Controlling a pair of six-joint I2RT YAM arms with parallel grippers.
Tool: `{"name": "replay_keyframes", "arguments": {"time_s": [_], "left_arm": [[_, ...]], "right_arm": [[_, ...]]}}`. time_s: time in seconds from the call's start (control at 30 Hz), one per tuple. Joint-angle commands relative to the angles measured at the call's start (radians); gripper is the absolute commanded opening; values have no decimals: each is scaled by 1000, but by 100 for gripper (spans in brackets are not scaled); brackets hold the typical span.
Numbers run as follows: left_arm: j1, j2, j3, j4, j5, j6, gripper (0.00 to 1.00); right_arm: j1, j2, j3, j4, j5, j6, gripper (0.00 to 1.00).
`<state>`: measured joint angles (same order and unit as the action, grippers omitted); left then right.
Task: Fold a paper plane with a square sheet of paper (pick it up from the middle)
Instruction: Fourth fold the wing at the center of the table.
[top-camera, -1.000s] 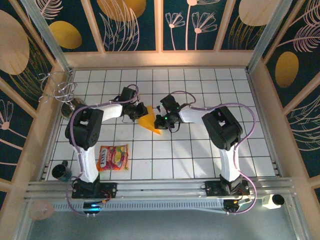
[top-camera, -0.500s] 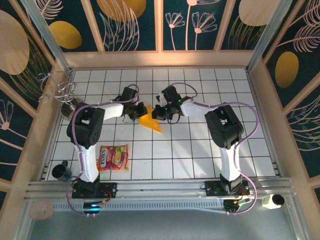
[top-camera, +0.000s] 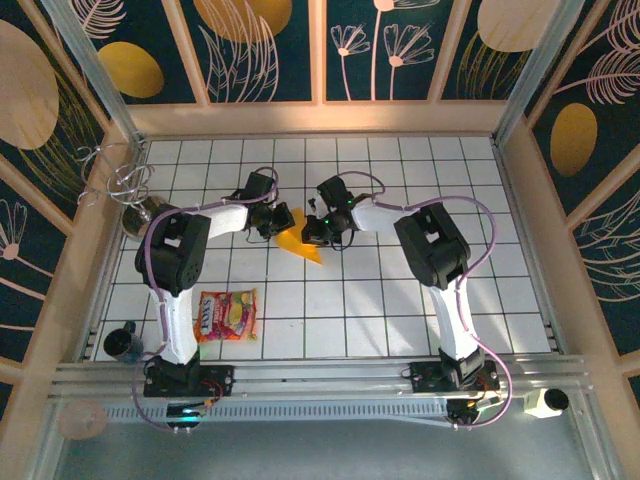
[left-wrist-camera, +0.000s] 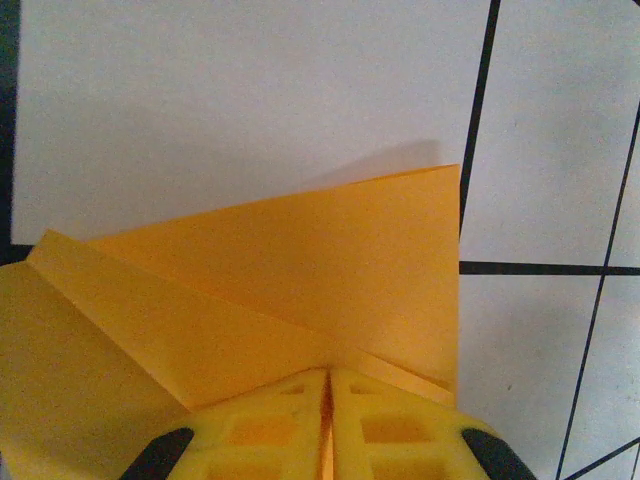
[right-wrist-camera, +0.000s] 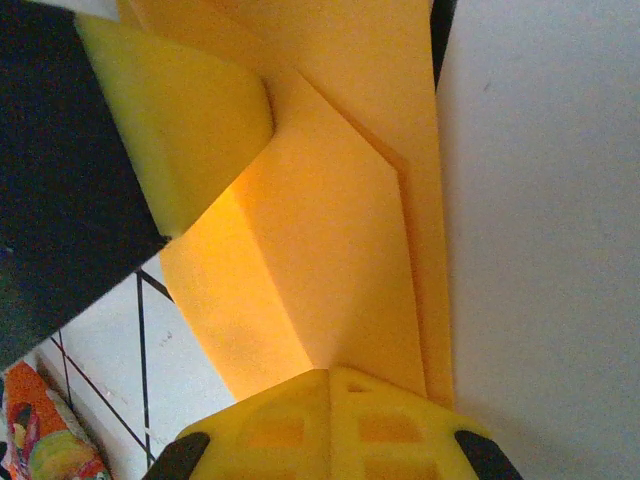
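Note:
The square sheet of paper (top-camera: 300, 245) is folded into a pointed orange-yellow shape on the white tiled floor, its tip toward the near side. My left gripper (top-camera: 272, 222) is at its left edge. Close up, the left gripper (left-wrist-camera: 329, 375) is slightly open on the paper (left-wrist-camera: 300, 270), with a layer's edge showing in the slit between the jaws. My right gripper (top-camera: 312, 232) is at the paper's right side. In its wrist view the right gripper (right-wrist-camera: 330, 372) is shut, tips against a raised flap of the paper (right-wrist-camera: 340, 240). The left gripper's yellow finger (right-wrist-camera: 180, 120) shows beyond.
A red-and-yellow snack packet (top-camera: 226, 315) lies near the left arm's base, also seen as the packet (right-wrist-camera: 45, 450) in the right wrist view. A dark cup (top-camera: 123, 342) and a metal object (top-camera: 140, 215) sit by the left wall. Wooden frame walls surround the floor.
My right gripper has moved up and to the left, from the paper's right tip onto its right side. The left gripper stays slightly open on the paper.

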<state>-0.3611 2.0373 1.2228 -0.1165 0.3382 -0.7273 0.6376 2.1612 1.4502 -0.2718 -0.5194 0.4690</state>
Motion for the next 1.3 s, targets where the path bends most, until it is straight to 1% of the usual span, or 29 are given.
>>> {"name": "replay_keyframes", "arguments": {"time_s": [0.0, 0.13, 0.33, 0.5, 0.67, 0.77, 0.87, 0.97, 1.03, 1.1, 1.2, 1.27], "left_arm": [[5, 77, -26, -123, -115, -5, 10], [5, 77, -28, -129, -126, -3, 10], [5, 77, -28, -129, -126, 2, 10], [5, 67, -25, -124, -117, 2, 11], [5, 49, -17, -104, -83, 3, 13], [5, 23, -1, -65, -33, 11, 17], [5, -26, 20, -13, 37, 8, 22], [7, -97, 19, 49, 76, -18, 31], [10, -143, 2, 85, 83, -44, 38], [21, -186, -38, 127, 87, -80, 45], [51, -244, -127, 210, 95, -143, 48], [74, -275, -198, 274, 109, -189, 50]], "right_arm": [[8, 5, -14, -64, 11, -43, 0], [10, -43, -85, -101, -8, -87, 0], [9, -133, -214, -152, -2, -123, 0], [7, -202, -283, -193, 13, -138, 0], [1, -255, -325, -204, 39, -135, 0], [-12, -303, -321, -139, 39, -116, 2], [-35, -352, -319, 3, 30, -59, 7], [-58, -357, -315, 149, 10, -1, 18], [-70, -334, -297, 206, 9, 18, 24], [-79, -289, -257, 228, 18, 18, 29], [-79, -208, -174, 216, 24, -24, 34], [-80, -149, -103, 178, 21, -56, 35]]}}
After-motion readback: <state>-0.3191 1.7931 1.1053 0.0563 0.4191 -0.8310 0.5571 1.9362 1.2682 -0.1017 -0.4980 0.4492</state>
